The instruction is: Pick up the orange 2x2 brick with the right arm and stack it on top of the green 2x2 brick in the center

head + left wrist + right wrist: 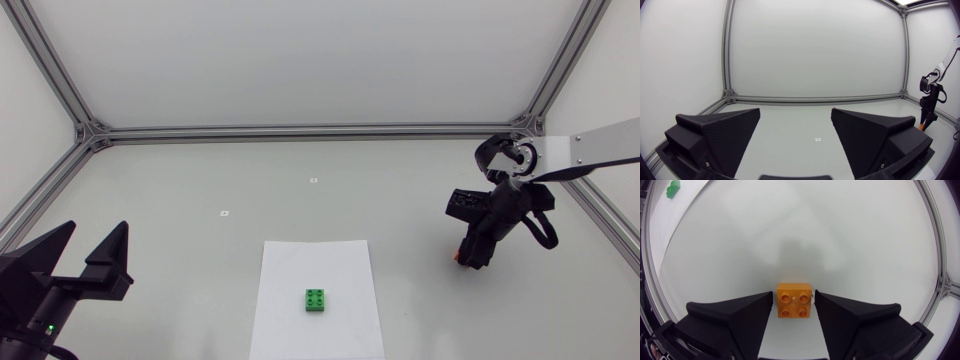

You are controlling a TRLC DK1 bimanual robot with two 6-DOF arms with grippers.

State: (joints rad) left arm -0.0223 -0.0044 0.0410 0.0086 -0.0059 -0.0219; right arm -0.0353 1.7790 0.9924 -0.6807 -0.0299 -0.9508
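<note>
The orange 2x2 brick lies flat on the table, studs up, on the right side and well apart from the centre. In the head view only a small orange edge of it shows beside the gripper. The right gripper is lowered around it, one black finger on each side. The fingers stand partly open, very near to the brick's two sides. A thin strip of table shows at each side, so it has no hold of the brick. The right arm comes in from the far right of the table.

The green 2x2 brick sits to the left of this, in the middle on the near side. It lies studs up on a white sheet of paper.

The left gripper is at the near left corner, above the table. Its fingers are spread wide apart and there is nothing between them
</note>
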